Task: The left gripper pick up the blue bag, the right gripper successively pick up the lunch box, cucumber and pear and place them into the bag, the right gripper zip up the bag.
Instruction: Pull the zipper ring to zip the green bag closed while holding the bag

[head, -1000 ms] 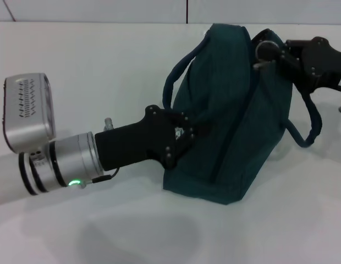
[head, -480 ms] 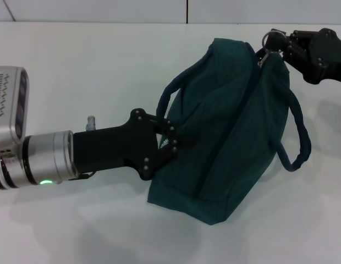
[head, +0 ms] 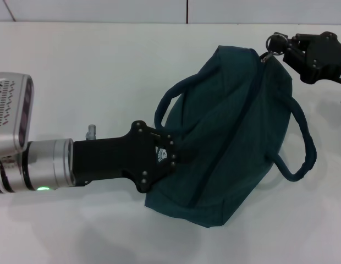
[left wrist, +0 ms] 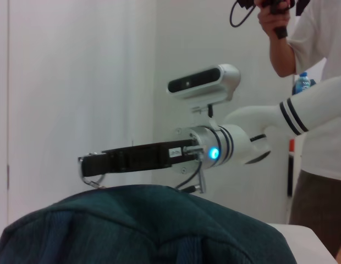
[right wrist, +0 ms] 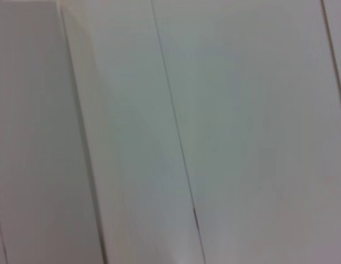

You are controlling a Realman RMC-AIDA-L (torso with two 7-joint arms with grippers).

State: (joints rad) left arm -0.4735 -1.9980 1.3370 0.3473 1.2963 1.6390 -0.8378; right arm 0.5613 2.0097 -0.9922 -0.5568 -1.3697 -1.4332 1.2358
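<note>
The left tool [head: 173, 157] comes in from the left side of the head view, its black fingers pressed into the near side of the blue bag [head: 231, 137] and apparently clamped on the fabric, just below the handle [head: 170, 102] that loops up beside it. The bag lies tilted on the white tabletop [head: 104, 66], directly ahead of the left tool and stretched between the two tools.

Its long axis runs on a diagonal, from the lower corner near the left tool up and away to the far corner at the right tool. The zipper seam [head: 253, 110] follows that same line, and the second handle [head: 302, 143] hangs off the bag's right side.

At the far end of the seam the right tool [head: 280, 45] sits just beyond the bag's top corner, its fingers together on the zipper pull [head: 268, 55], whose metal ring shows at the fingertips in the left wrist view.

By the look of it the task is nearly over. The seam reads as closed along its visible length, and no lunch box, cucumber or pear lies on the tabletop, so they are presumably inside, though that cannot be seen. What seems left is to let go of the pull and the bag.
</note>
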